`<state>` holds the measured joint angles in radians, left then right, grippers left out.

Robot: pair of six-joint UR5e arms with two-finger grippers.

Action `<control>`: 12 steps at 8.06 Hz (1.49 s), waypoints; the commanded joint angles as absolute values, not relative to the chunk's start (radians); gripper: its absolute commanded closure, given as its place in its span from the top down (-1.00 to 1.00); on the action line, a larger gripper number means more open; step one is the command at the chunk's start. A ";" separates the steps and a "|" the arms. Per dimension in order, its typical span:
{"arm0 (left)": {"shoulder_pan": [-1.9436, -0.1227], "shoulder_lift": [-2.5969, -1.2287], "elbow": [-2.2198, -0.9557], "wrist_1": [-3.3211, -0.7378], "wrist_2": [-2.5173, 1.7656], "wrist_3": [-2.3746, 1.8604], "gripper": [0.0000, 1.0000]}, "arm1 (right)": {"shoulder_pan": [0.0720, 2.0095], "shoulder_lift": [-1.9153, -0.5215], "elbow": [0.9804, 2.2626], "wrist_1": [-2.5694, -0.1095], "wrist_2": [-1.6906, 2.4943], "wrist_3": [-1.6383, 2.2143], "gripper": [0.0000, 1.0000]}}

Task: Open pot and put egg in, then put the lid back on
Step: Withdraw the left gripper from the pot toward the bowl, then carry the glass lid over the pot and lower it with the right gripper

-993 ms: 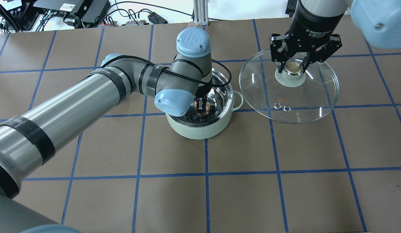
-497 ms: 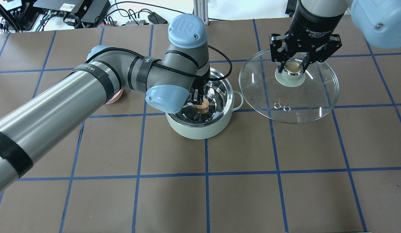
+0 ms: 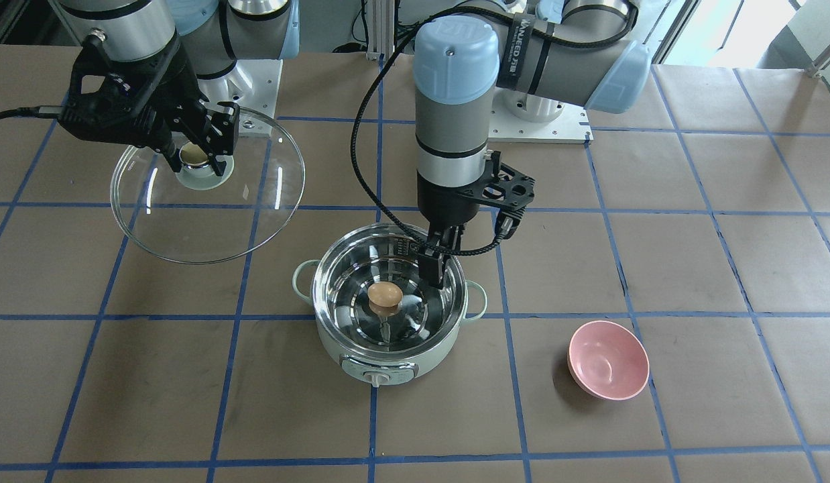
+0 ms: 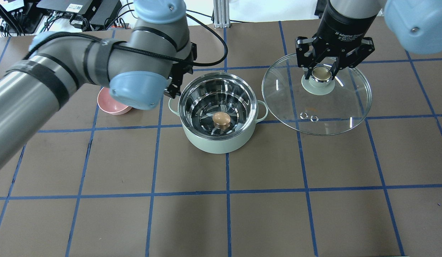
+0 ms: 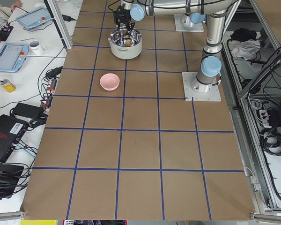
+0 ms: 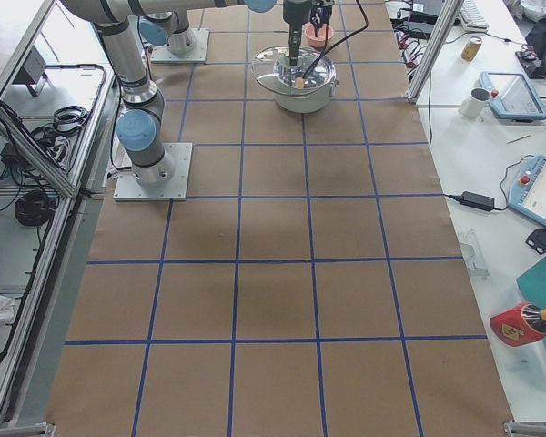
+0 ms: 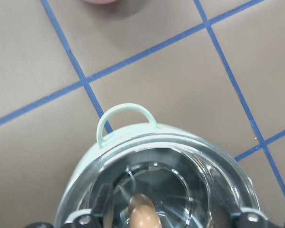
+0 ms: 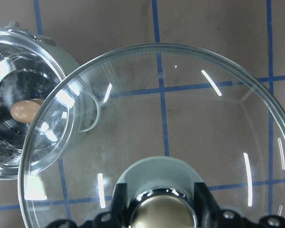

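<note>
The mint-green pot (image 4: 217, 142) stands uncovered, and its dial (image 3: 378, 377) faces away from me. The tan egg (image 4: 221, 118) lies on its steel bottom and also shows in the front view (image 3: 385, 294) and the right wrist view (image 8: 26, 110). My left gripper (image 3: 436, 268) hangs open and empty over the pot's rim on my left side; the left wrist view shows its fingertips (image 7: 80, 221) wide apart. My right gripper (image 4: 321, 73) is shut on the knob of the glass lid (image 4: 315, 107), holding it right of the pot.
A pink bowl (image 4: 112, 103) sits left of the pot, partly under my left arm, and shows in the front view (image 3: 608, 359). The table is brown paper with blue tape lines. Cables and electronics lie past its far edge.
My left gripper let go of the egg, rose out of the pot and drew back to the left, uncovering the pink bowl. The right gripper and lid shifted very slightly left.
</note>
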<state>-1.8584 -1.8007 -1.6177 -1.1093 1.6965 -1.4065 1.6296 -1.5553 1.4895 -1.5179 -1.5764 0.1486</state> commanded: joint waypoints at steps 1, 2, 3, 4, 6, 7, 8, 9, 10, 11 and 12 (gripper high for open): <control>-1.682 -1.724 -1.583 -1.192 1.707 -1.034 0.73 | 1.640 -1.537 1.489 -1.567 -1.551 0.161 -0.29; -1.625 -1.714 -1.557 -1.234 1.723 -0.856 0.82 | 1.650 -1.516 1.488 -1.621 -1.513 0.184 -0.29; -1.574 -1.709 -1.546 -1.242 1.735 -0.684 1.00 | 1.673 -1.481 1.482 -1.673 -1.513 0.189 -0.29; -1.543 -1.703 -1.546 -1.244 1.735 -0.537 1.00 | 1.722 -1.438 1.476 -1.721 -1.514 0.222 -0.29; -1.525 -1.674 -1.546 -1.244 1.726 -0.290 1.00 | 1.788 -1.321 1.468 -1.868 -1.513 0.303 -0.29; -1.525 -1.664 -1.546 -1.271 1.714 -0.267 1.00 | 1.842 -1.281 1.451 -1.891 -1.526 0.336 -0.29; -1.523 -1.663 -1.546 -1.317 1.634 -0.261 1.00 | 1.871 -1.258 1.430 -1.891 -1.528 0.369 -0.29; -1.534 -1.657 -1.548 -1.321 1.597 -0.261 1.00 | 1.899 -1.234 1.427 -1.893 -1.529 0.392 -0.30; -1.542 -1.649 -1.557 -1.322 1.597 -0.264 1.00 | 1.928 -1.212 1.425 -1.894 -1.538 0.409 -0.30; -1.543 -1.651 -1.569 -1.324 1.568 -0.274 1.00 | 1.946 -1.197 1.425 -1.896 -1.548 0.432 -0.30; -1.543 -1.649 -1.580 -1.333 1.477 -0.258 1.00 | 1.965 -1.189 1.425 -1.894 -1.554 0.434 -0.30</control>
